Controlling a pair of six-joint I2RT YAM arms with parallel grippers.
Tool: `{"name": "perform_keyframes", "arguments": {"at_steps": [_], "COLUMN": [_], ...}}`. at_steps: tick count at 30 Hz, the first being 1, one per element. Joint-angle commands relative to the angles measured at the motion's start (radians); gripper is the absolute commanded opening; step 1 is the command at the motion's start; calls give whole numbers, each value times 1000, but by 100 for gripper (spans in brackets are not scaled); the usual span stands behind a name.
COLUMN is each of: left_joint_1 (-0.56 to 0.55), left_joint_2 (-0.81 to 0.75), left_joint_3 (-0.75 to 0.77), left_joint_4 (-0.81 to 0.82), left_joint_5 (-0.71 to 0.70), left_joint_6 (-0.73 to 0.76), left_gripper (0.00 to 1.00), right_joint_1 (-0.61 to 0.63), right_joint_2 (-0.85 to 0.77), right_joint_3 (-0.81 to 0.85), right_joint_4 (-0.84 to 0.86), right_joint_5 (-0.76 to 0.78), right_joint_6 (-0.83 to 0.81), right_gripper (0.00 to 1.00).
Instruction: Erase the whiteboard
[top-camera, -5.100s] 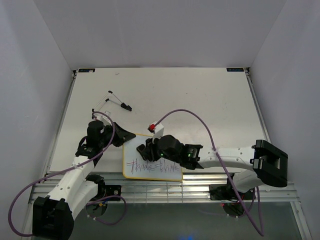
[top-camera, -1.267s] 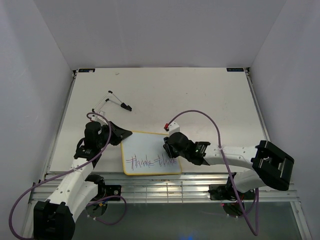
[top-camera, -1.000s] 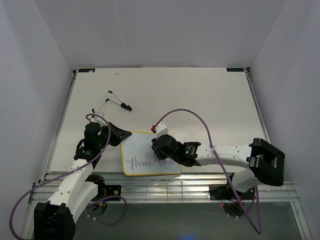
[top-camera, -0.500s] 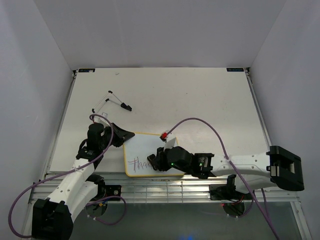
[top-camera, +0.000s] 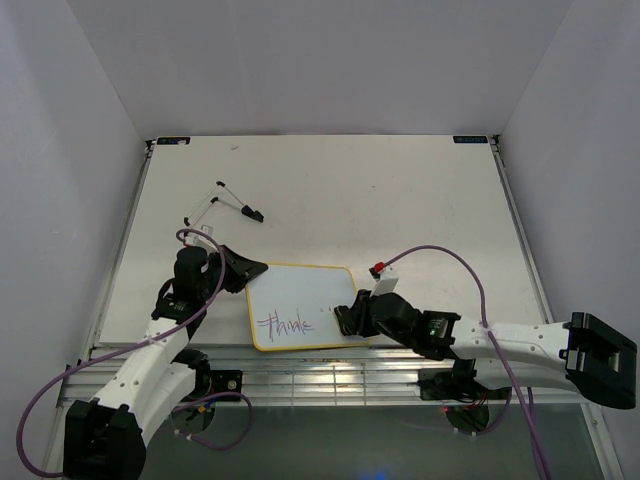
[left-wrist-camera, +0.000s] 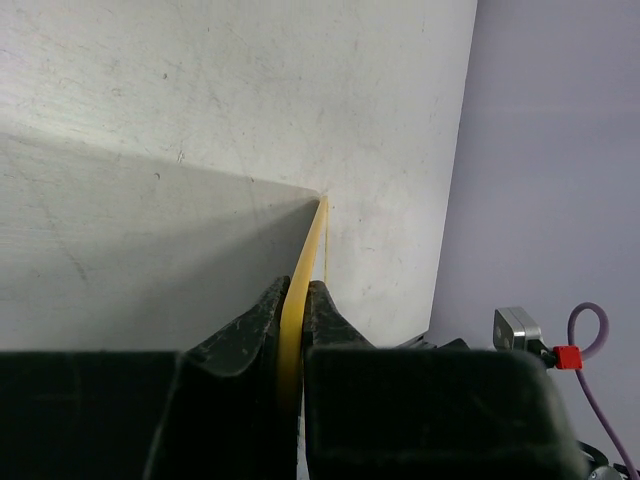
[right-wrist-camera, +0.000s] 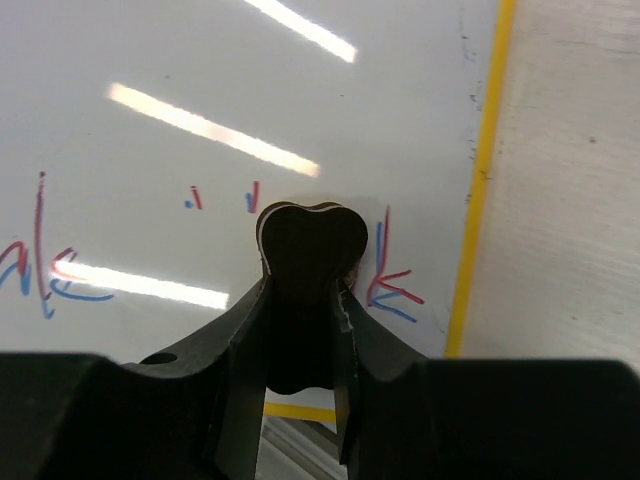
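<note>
The whiteboard (top-camera: 300, 290), white with a thin yellow frame, lies at the table's near edge. The red-purple word "Think" (top-camera: 283, 325) shows on its lower left. My left gripper (top-camera: 243, 270) is shut on the board's left yellow edge (left-wrist-camera: 297, 300). My right gripper (top-camera: 350, 318) is shut on a small dark eraser block (right-wrist-camera: 305, 290) and presses it on the board's lower right part. In the right wrist view a "k" stroke (right-wrist-camera: 388, 275) and small marks (right-wrist-camera: 222, 198) sit beside the eraser, near the yellow frame (right-wrist-camera: 478, 190).
A thin black wire object (top-camera: 232, 200) lies on the table at the back left. Purple cables (top-camera: 440, 255) loop from both arms. The metal rail (top-camera: 330, 372) runs along the near edge. White walls enclose the table.
My right gripper has swept the eraser back and forth and then right across the board. The second word is mostly wiped away. The left gripper has kept its hold.
</note>
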Motion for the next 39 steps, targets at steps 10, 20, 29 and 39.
{"name": "perform_keyframes", "arguments": {"at_steps": [10,20,29,39], "left_joint_1": [8,9,9,8], "left_joint_2": [0,0,4,-11], "left_joint_3": [4,-42,-52,-31], "left_joint_4": [-17,26,46,22], "left_joint_5": [-122,-107,-98,-93], "left_joint_6": [41,7,7,35], "left_gripper": [0,0,0,0], "right_joint_1": [-51,-21,22,-101], "right_joint_2": [64,102,276,327], "right_joint_3": [2,166,381,302], "right_joint_4": [-337,71,57,-122], "right_joint_5": [16,-314,-332,-168], "right_joint_6": [-114,-237,-259,-268], "right_gripper": [33,32,33,33]}}
